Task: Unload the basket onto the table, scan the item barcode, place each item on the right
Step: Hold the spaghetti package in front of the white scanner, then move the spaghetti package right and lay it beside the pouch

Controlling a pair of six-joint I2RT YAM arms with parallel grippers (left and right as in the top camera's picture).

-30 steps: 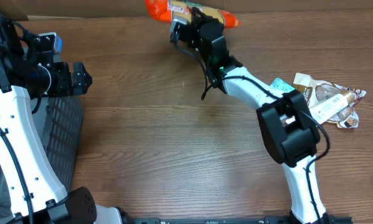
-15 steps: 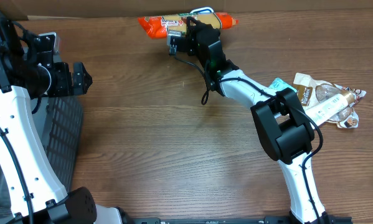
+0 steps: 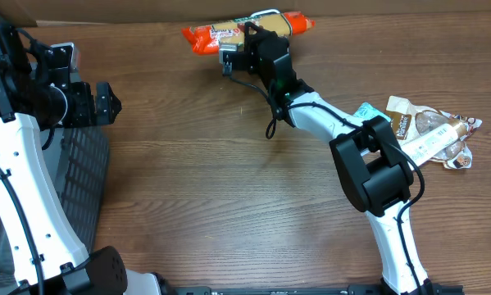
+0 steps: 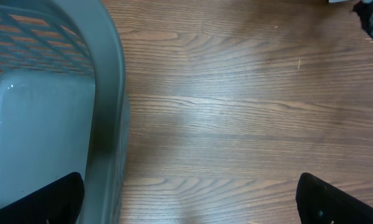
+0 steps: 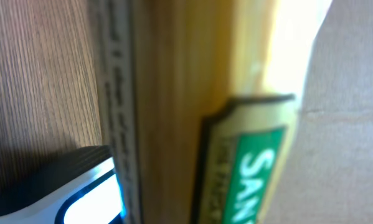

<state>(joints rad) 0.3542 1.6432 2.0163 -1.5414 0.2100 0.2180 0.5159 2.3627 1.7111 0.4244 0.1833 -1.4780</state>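
Wooden table (image 3: 229, 205), orange packet (image 3: 202, 37) (far edge)

a brown wood-grain surface (image 3: 229, 205) is seen, with the grain running from left to right. at its left edge a grey plastic basket (image 3: 85, 176) with a mesh wall is set; in the left wrist view its smooth rounded rim is shown against bare wood. near the right edge a loose pile of snack packets (image 3: 429, 135) is laid, white and brown wrappers overlapping, with a teal packet (image 3: 366, 111) touching the pile's left side. at the far edge an orange packet (image 3: 208, 37) is placed lengthwise, just beside a cardboard wall (image 3: 106, 10); whether it rests on the surface cannot be told.
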